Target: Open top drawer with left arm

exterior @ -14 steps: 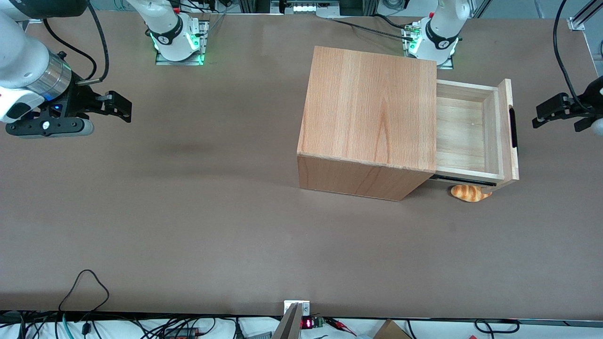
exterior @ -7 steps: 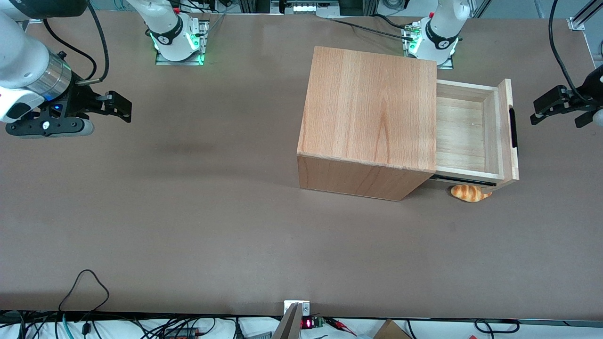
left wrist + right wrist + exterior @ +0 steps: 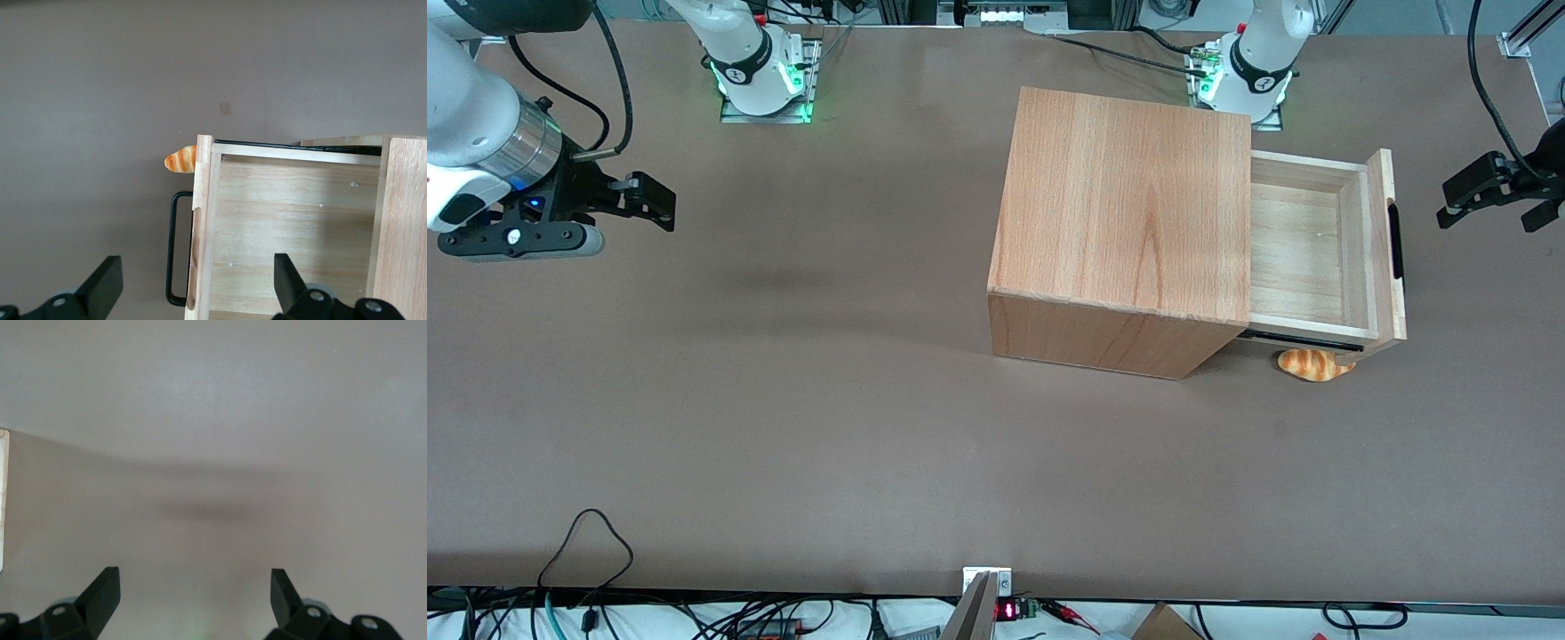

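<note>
front view
top drawer: pulled well out of the cabinet, toward the working arm's end of the counter; pale inside showing, nothing visible in it
handle: black bar on the front panel, facing the working arm
tool: on the left arm, fingers spread, gripping nothing; apart from the handle, above the counter
bread roll: on the counter, tucked partly under the drawer's nearer corner
risk: likely a bump of the front panel on any low pass of the tool, pushing the drawer back in; roll close enough to get knocked too
task state: looks done, judging by the drawer's reach

left wrist view
top drawer: open tray seen from above, front panel edge-on
handle: sticking out from the panel, clear of both fingers
bread roll: end peeking out beside the panel's corner
long axis: handle and panel running across the pull direction; drawer opening toward the working arm's end
risk: cabinet shift if the tool snags the handle

right wrist view
content: bare counter, but for a strip of wooden edge at the left
</note>
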